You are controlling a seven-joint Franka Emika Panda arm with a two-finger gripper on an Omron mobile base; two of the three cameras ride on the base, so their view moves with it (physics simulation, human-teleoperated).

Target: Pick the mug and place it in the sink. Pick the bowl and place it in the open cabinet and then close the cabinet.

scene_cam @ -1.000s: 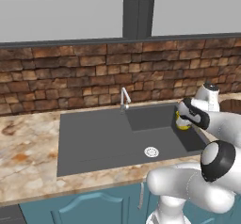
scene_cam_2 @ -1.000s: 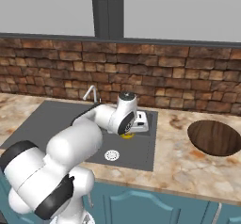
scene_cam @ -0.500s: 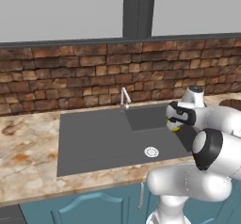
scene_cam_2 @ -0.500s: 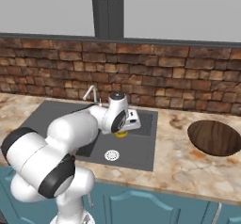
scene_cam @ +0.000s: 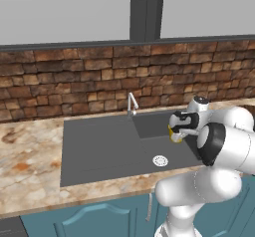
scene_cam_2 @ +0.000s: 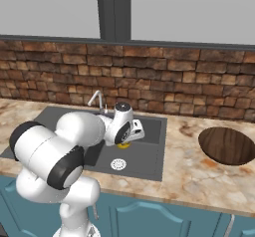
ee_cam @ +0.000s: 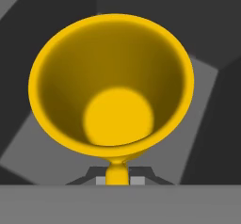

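Mug [ee_cam: 113, 86] pinched by tool [ee_cam: 116, 175], above sink [scene_cam: 104, 146].

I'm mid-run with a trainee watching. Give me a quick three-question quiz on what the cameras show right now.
1. True or false: the small yellow mug is held by the gripper over the large dark grey sink basin.
2. Where is the wide dark brown wood-look bowl? A) in the basin B) on the marbled counter to the right of the basin C) in the gripper
3. Fill in: in the hand view, the gripper pinches the mug at its ____.

Key
1. True. The mug hangs above the basin floor, near the round silver drain.
2. B.
3. Handle; the jaws are shut on it at the bottom of the view.
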